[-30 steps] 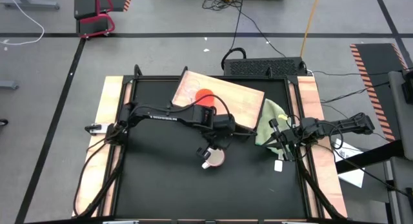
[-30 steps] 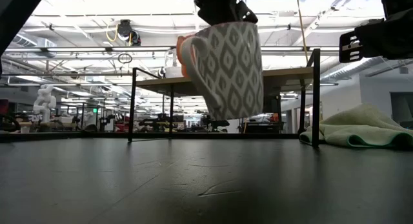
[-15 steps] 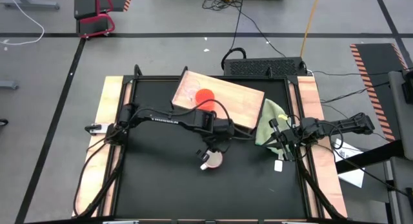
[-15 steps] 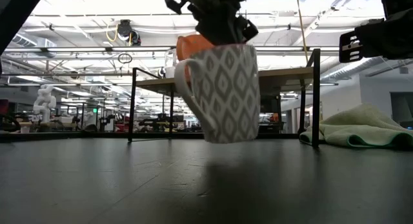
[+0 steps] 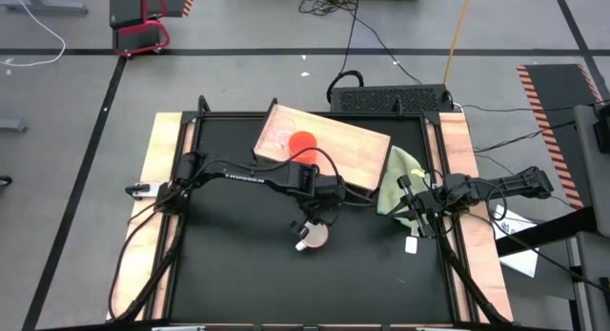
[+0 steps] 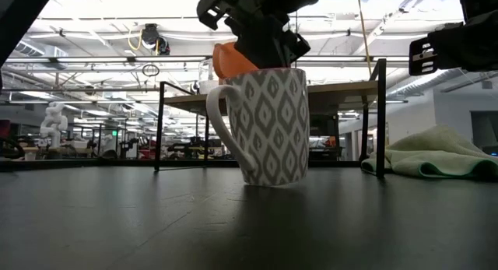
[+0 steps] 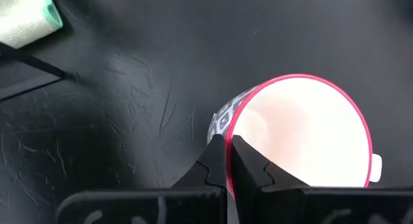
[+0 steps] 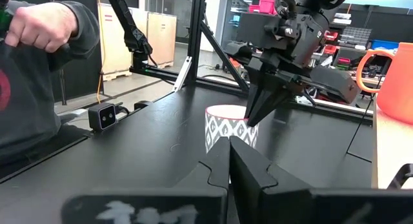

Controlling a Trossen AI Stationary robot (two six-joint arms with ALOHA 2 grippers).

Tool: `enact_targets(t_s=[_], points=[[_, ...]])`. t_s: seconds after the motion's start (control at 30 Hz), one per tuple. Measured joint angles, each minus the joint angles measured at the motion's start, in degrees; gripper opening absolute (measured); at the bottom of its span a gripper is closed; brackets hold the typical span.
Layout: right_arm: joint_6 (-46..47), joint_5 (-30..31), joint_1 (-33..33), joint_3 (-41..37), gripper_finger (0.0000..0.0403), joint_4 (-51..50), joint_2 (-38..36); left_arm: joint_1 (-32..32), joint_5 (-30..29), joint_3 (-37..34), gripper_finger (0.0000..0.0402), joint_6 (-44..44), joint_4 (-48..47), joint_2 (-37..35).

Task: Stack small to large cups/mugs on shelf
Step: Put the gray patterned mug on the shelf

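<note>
The white mug with a dark diamond pattern [image 6: 268,126] stands upright on the black table in front of the shelf, its handle [image 6: 218,130] to one side. My left gripper [image 7: 228,153] is above it, shut on its rim. The orange-red mug [image 5: 303,143] stands on the shelf's wooden board [image 5: 357,150], and a small clear cup [image 6: 205,77] shows faintly beside it. My right gripper [image 8: 229,153] waits shut at the table's right edge, touching nothing. My left gripper pinches the mug's pink-edged rim [image 7: 227,141], one finger inside the mug and one outside, part way round from the handle [image 7: 376,162]. The fingers come from above, slanting down. The mug sits upright with its base [image 6: 272,180] on the table.
A green cloth [image 5: 398,178] lies at the table's right, beside the shelf's black legs [image 6: 380,118]. A person's arm [image 8: 39,50] shows beyond the table in the right wrist view. Bare black tabletop [image 5: 238,264] lies near and left of the mug.
My left gripper has come down with the patterned mug. The mug hung tilted and clear of the table; now it stands upright with its base on the tabletop. The gripper has stayed shut on the rim.
</note>
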Motion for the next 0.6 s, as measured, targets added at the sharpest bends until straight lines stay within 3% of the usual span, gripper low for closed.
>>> enact_targets(t_s=[0.6], points=[[0.02,0.0,-0.02,-0.02,0.0,-0.02,-0.01,1.18,3.3,-1.81,0.0003,0.29,2.46,0.0]])
